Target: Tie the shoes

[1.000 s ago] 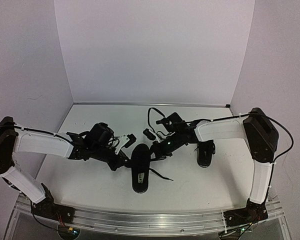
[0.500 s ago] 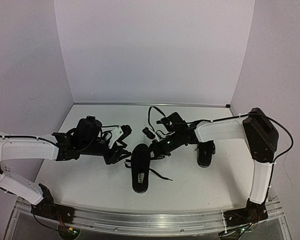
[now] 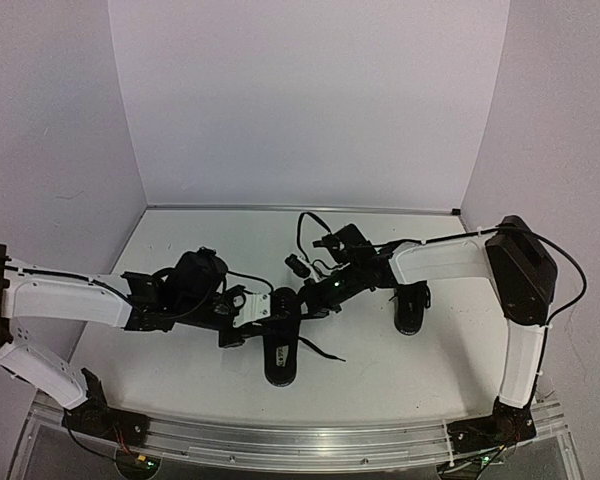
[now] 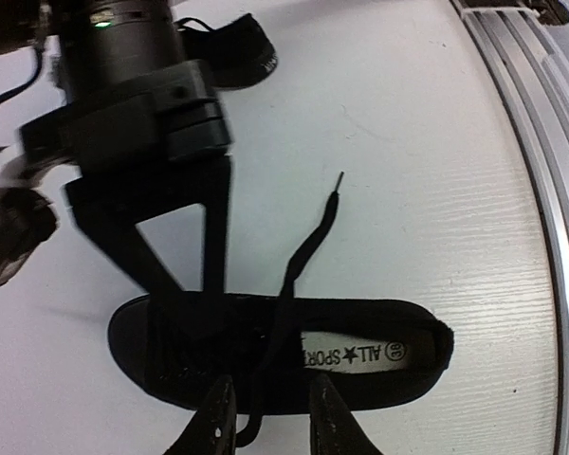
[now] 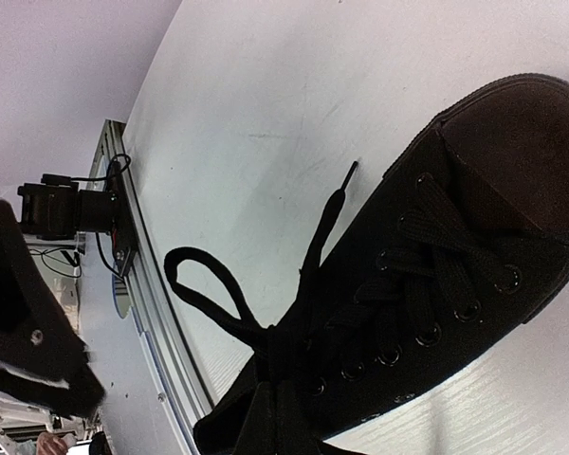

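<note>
A black shoe [image 3: 281, 342] lies in the middle of the table, toe away from the arms, with a pale label [image 4: 356, 355] inside. A second black shoe [image 3: 412, 307] lies to its right, partly under the right arm. My left gripper [image 3: 260, 320] is at the first shoe's left side; its fingers [image 4: 270, 403] are open, with a lace [image 4: 289, 284] running between them. My right gripper [image 3: 312, 300] is at the shoe's toe end, shut on the laces [image 5: 280, 398], with a loop [image 5: 204, 284] and a free end [image 5: 337, 204] coming out of the pinch.
A free lace end [image 3: 325, 350] trails on the table right of the shoe. The metal rail [image 3: 300, 440] runs along the near edge. White walls close in the back and both sides.
My left arm drew back to the left, then came back in; its gripper is now against the shoe's left side. The right arm and both shoes have not moved.
</note>
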